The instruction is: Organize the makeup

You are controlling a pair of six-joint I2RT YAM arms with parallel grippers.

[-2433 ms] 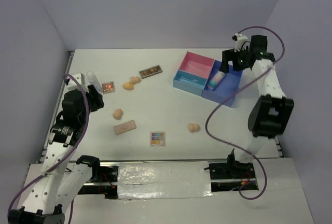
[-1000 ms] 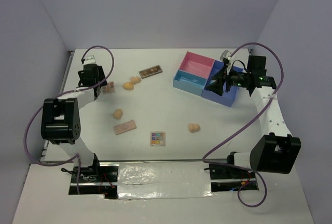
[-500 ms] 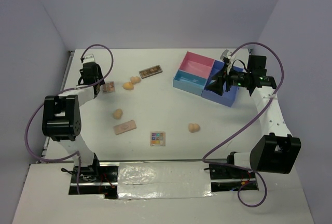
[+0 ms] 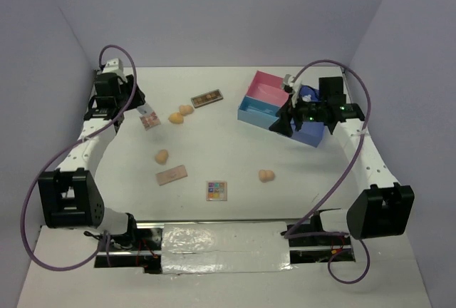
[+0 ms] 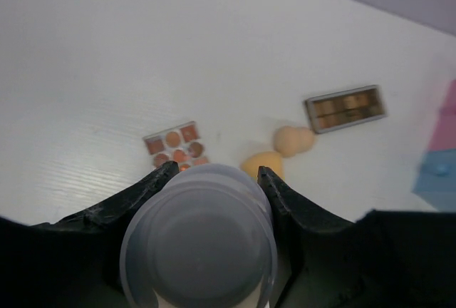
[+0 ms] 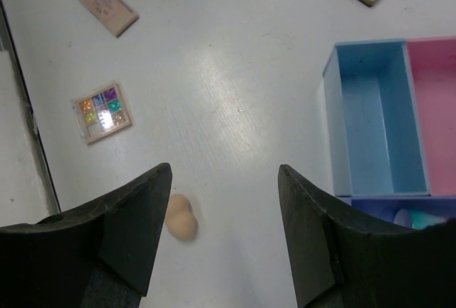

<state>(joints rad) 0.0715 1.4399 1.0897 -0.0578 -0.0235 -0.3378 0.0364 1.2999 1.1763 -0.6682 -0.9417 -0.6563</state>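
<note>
In the left wrist view a small white bottle with a clear cap [image 5: 199,240] fills the gap between my left gripper's [image 5: 214,172] fingers, which press on both its sides. From above, that gripper [image 4: 135,106] is at the far left, beside a small red-toned palette [image 4: 149,119]. Two peach sponges [image 4: 181,114] lie next to a brown palette [image 4: 206,98]. Another sponge [image 4: 162,156], a pink palette [image 4: 172,175] and a multicolour palette [image 4: 216,190] lie nearer. My right gripper [image 6: 224,172] hangs open and empty above the table, with a sponge [image 6: 179,217] on its near side.
The pink-and-blue compartment tray [image 4: 260,105] stands at the back right, partly under my right arm. In the right wrist view a white bottle [image 6: 415,217] lies in the tray's dark blue compartment. Grey walls close the table's back and sides.
My left jaws have closed on the white bottle and the left arm has stretched out along the left edge. The right gripper has shifted left, toward the tray's near edge.
</note>
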